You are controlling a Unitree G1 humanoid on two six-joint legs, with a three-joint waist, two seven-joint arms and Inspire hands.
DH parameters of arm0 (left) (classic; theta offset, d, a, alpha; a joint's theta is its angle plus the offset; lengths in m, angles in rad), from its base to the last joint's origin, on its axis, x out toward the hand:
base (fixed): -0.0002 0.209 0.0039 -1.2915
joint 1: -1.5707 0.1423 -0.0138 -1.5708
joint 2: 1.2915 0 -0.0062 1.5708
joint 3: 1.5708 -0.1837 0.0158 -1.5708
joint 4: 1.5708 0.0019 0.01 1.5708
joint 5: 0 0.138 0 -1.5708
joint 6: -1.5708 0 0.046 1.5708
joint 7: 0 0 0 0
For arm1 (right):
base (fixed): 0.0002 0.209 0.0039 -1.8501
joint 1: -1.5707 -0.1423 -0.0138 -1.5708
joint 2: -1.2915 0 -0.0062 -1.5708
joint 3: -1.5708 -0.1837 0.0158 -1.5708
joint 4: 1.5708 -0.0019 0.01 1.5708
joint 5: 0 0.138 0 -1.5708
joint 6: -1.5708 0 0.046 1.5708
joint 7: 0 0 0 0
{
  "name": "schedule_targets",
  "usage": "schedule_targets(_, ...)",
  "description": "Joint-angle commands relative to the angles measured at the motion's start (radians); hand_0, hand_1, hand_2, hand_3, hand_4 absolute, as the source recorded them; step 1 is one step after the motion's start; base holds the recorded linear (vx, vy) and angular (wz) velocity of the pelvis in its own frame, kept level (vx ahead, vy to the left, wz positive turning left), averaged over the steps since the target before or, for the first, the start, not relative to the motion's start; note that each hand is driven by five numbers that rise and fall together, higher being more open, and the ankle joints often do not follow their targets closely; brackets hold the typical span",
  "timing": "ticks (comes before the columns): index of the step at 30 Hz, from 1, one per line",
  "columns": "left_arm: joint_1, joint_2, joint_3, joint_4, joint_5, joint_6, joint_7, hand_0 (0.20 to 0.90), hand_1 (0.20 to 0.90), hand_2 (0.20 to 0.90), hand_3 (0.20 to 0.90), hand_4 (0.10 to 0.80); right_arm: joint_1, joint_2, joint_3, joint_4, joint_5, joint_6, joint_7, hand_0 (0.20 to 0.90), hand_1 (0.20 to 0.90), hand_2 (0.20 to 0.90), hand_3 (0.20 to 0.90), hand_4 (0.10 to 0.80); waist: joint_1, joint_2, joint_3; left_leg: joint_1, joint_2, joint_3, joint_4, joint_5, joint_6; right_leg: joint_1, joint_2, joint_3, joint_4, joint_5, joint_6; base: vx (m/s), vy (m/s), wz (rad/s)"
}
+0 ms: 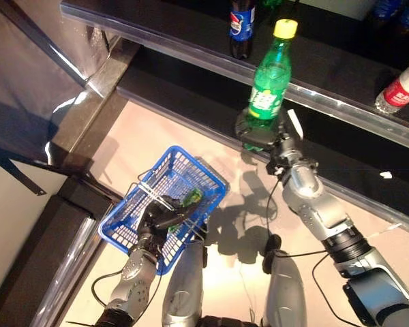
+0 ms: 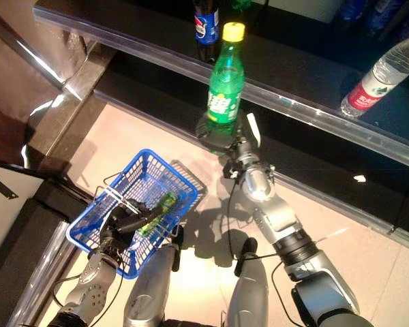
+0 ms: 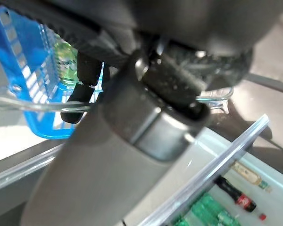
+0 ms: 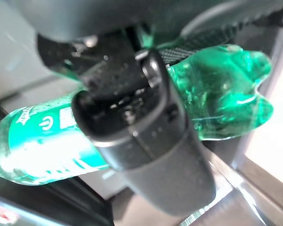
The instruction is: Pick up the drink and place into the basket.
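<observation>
Holding green bottle (image 1: 269,85) upright by its base, right hand (image 1: 259,133) lifts it clear of shelf (image 1: 341,102), well apart from blue basket (image 1: 133,211) hung ready from left hand (image 1: 160,214), fingers curled round handle

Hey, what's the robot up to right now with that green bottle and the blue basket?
The right hand grips a green bottle with a yellow cap by its lower part, holding it upright in front of the dark shelves. The left hand holds the blue basket by its wire handle, low on the left. A green item already lies in the basket. The bottle is not yet over the basket.
</observation>
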Motion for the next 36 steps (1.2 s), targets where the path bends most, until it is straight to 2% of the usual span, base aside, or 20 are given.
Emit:
schedule_targets(1,-0.05,0.089,0.033,-0.345,0.067,-0.136,-0.133,0.3,0.3,0.3,0.2,0.1,-0.165,0.069,-0.026,-0.199,-0.055,-0.112,0.02,0.3,0.3,0.3,0.2,0.1,0.024,-0.031,-0.069,0.009,-0.033,-0.035,0.065,0.041,0.032,0.129,0.03,-0.023,-0.006,-0.044,-0.106,-0.013,-0.009,0.14)
schedule_targets(9,-0.117,0.141,-0.029,-0.483,0.054,-0.127,-0.25,0.3,0.3,0.3,0.2,0.1,-0.158,0.13,0.061,-0.093,-0.104,-0.113,-0.017,0.3,0.3,0.3,0.2,0.1,0.048,-0.019,-0.039,0.012,-0.048,-0.053,0.037,0.03,0.041,0.13,0.021,-0.051,-0.008,-0.035,-0.093,-0.017,0.0,0.21)
schedule_targets(16,-0.195,0.182,-0.071,-0.582,-0.089,-0.104,-0.451,0.3,0.3,0.3,0.2,0.1,-0.163,0.157,0.096,0.036,-0.102,-0.124,-0.05,0.3,0.3,0.3,0.2,0.1,0.055,-0.011,-0.026,0.012,-0.053,-0.054,0.023,0.025,0.044,0.128,0.006,-0.068,-0.011,-0.026,-0.081,-0.001,0.002,0.06)
schedule_targets(20,-0.243,0.176,-0.081,-0.619,-0.122,-0.105,-0.498,0.3,0.3,0.3,0.2,0.1,-0.158,0.194,0.108,0.114,-0.085,-0.132,-0.066,0.3,0.3,0.3,0.2,0.1,0.058,-0.009,-0.024,0.006,-0.058,-0.057,0.016,0.018,0.048,0.116,0.001,-0.07,-0.01,-0.021,-0.076,-0.001,-0.007,0.08)
schedule_targets(24,-0.271,0.162,-0.085,-0.661,-0.161,-0.059,-0.584,0.3,0.3,0.3,0.2,0.1,-0.16,0.23,0.114,0.184,-0.082,-0.126,-0.071,0.3,0.3,0.3,0.2,0.1,0.067,-0.006,-0.024,-0.007,-0.063,-0.065,0.015,0.02,0.047,0.103,0.0,-0.073,-0.008,-0.018,-0.074,0.0,-0.021,0.04)
schedule_targets(36,-0.289,0.117,-0.076,-0.668,-0.168,-0.012,-0.601,0.3,0.3,0.3,0.2,0.1,-0.146,0.315,0.126,0.361,-0.045,-0.161,-0.108,0.3,0.3,0.3,0.2,0.1,0.081,0.005,-0.024,-0.035,-0.08,-0.078,0.004,0.016,0.05,0.069,-0.005,-0.073,-0.008,-0.007,-0.068,0.002,-0.009,0.03)
